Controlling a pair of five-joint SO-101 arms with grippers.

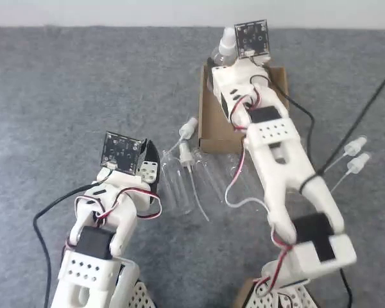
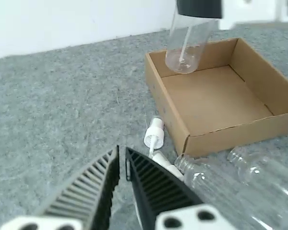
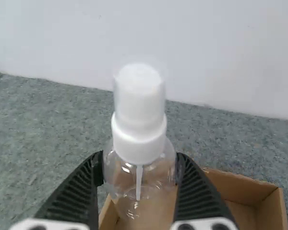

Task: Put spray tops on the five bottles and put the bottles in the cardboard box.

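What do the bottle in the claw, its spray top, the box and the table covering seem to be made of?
The held bottle: clear glossy plastic, probably; the dip tube shows through it. The spray top: white opaque plastic, smooth. The box: brown cardboard, matte, with folded corners and raw edges. The table covering: grey felt or low carpet, judging by its fuzzy, mottled surface.

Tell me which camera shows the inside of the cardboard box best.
The left wrist view: the cardboard box lies open, its bare floor and walls visible. In the high view the right arm covers most of it. The right wrist view catches one corner past the held bottle.
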